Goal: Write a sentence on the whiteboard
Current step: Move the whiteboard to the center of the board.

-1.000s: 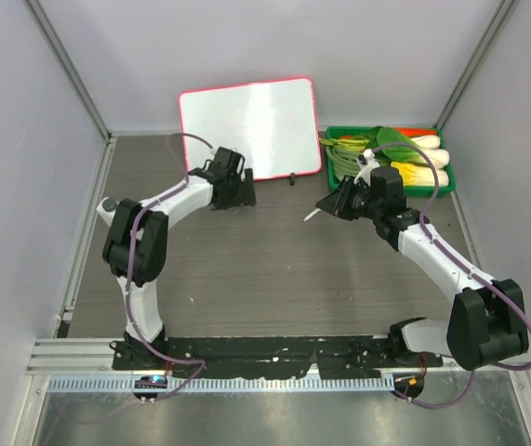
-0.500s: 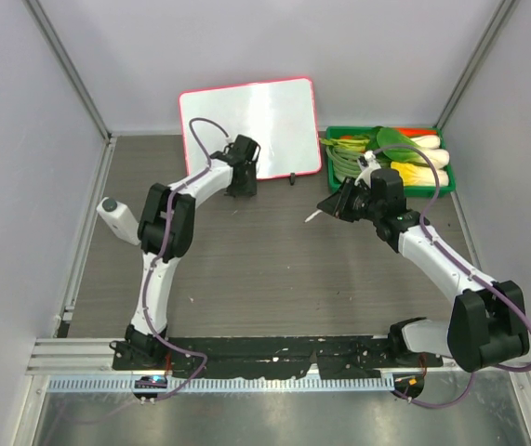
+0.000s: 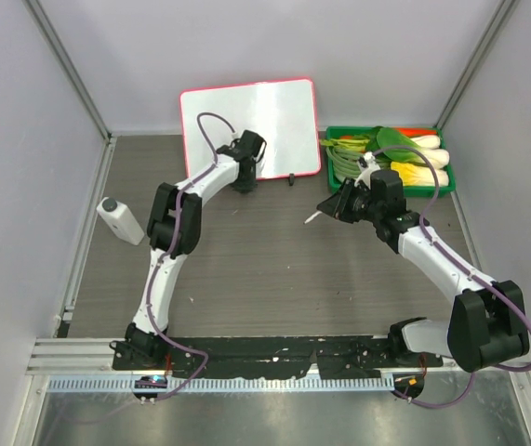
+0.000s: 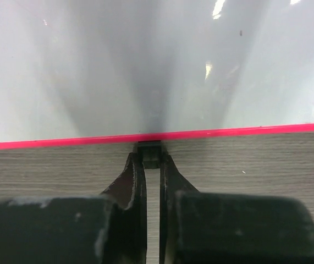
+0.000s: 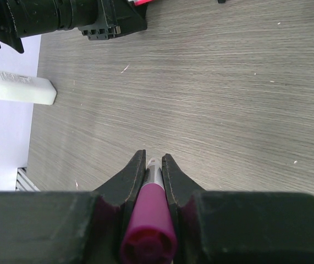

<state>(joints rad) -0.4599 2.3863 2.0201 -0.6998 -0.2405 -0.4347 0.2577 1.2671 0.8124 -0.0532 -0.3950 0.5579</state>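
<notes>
The whiteboard (image 3: 265, 111) stands tilted at the back of the table, white and glossy with a pink-red frame (image 4: 244, 131). No sentence shows on its surface. My left gripper (image 3: 242, 182) (image 4: 152, 155) is at the board's near edge, shut on a small black clip (image 4: 150, 147) under the frame. My right gripper (image 3: 325, 206) (image 5: 154, 162) hovers over the table to the right of the board, shut on a marker pen (image 5: 148, 220) with a magenta body. The pen's pale tip (image 3: 311, 216) points left and down at the table.
A second black clip (image 3: 292, 178) sits further right on the board's near edge. A green tray (image 3: 338, 133) of vegetables lies at the back right. A white box-shaped device (image 3: 121, 220) (image 5: 16, 85) lies at the left. Side walls close the table in.
My left gripper moved in to the board's near edge and closed on the black clip, its arm swinging off the white device. The right arm and pen stayed still.
</notes>
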